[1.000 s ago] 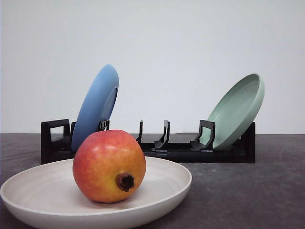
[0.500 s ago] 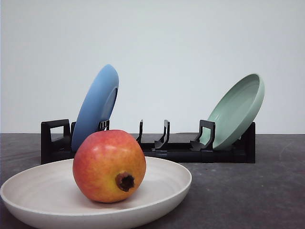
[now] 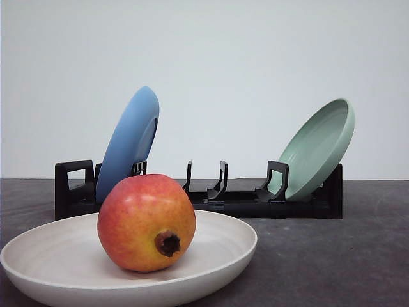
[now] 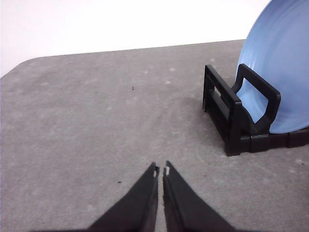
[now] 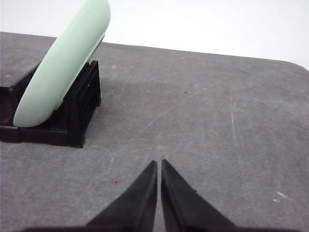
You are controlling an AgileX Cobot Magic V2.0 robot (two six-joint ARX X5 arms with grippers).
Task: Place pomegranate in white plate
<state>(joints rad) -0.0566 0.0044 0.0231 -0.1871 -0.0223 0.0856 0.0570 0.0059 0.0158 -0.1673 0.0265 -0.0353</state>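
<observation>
Pomegranate: you've got the round, smooth red-to-yellow-orange pomegranate sitting inside the dish, near its middle, resting on the dish floor. Dark brown calyx nub points toward the camera, low and slightly right on the fruit.
White plate: shallow round off-white matte plate with faint concentric ridges, flat on the desk, closest thing in the front view. Its left and lower rim run out of frame.
Rack: black plastic dish rack stands behind the plate, well apart from the fruit, several middle slots showing bare uprights.
Blue plate: round matte blue plate stands on edge in the rack's left end, tilted, top leaning right. In your left wrist view it sits behind the rack's looped end post.
Green plate: round pale green plate stands on edge in the rack's right end, leaning right, hollow side facing left. Right wrist view shows its back over the rack corner.
Left gripper: black left gripper has its two pointed fingers pressed nearly together, only a thin slit between them, holding nothing, above bare desk near the rack's left end.
Right gripper: black right gripper likewise closed to a hairline gap, nothing in it, over bare desk beside the rack's right end.
Desk: dark grey mottled desk, light scratches visible in the right wrist view.
</observation>
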